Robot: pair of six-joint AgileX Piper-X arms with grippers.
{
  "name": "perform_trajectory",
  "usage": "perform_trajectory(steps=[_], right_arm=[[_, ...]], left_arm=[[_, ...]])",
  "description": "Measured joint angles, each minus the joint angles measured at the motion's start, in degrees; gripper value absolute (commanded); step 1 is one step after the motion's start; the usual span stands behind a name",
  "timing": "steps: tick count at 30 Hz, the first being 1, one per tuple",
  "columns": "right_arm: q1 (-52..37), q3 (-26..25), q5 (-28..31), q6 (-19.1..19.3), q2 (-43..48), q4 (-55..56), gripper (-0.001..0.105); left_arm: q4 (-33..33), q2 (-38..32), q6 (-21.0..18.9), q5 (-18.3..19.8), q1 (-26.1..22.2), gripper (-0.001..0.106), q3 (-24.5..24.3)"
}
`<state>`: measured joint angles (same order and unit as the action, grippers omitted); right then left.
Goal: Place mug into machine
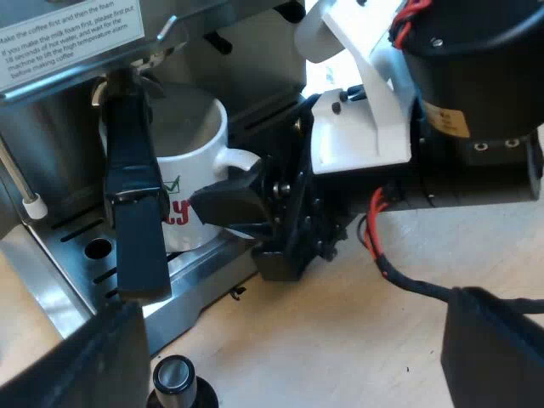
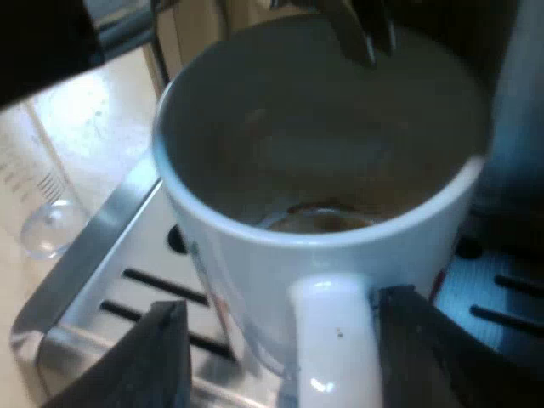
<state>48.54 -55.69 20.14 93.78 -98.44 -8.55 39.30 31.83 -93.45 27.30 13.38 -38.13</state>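
Observation:
A white mug (image 1: 191,183) with red and green print stands upright on the espresso machine's slotted metal drip tray (image 1: 72,272), under the metal holder, whose dark handle (image 1: 132,204) juts out in front of the mug. My right gripper (image 2: 280,340) is open around the mug's handle (image 2: 336,340); one finger (image 2: 416,357) touches it and the other finger (image 2: 161,357) stands clear. The mug (image 2: 323,144) holds a little brown residue. From the left wrist view the right gripper (image 1: 234,204) sits at the mug's handle. My left gripper (image 1: 289,340) is open over the wooden table, holding nothing.
The espresso machine (image 1: 51,119) carries a printed instruction label, and a thin steam wand (image 1: 30,204) hangs beside the tray. A measuring glass (image 2: 42,221) stands on the table off the tray's (image 2: 102,246) edge. A small black thing with a shiny round top (image 1: 174,378) stands below the tray.

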Motion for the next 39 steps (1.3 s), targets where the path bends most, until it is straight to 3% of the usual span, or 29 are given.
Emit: perform_trajectory(steps=[25,39], right_arm=[[0.0,-0.14,6.75,0.0,-5.23,-11.98,0.051],[0.15,-0.23,7.78,0.76,-1.18,-6.65,0.051]], left_arm=[[0.07,0.0,0.0,0.0,0.0,0.072,0.0],[0.37,0.0,0.0,0.0,0.0,0.072,0.0]])
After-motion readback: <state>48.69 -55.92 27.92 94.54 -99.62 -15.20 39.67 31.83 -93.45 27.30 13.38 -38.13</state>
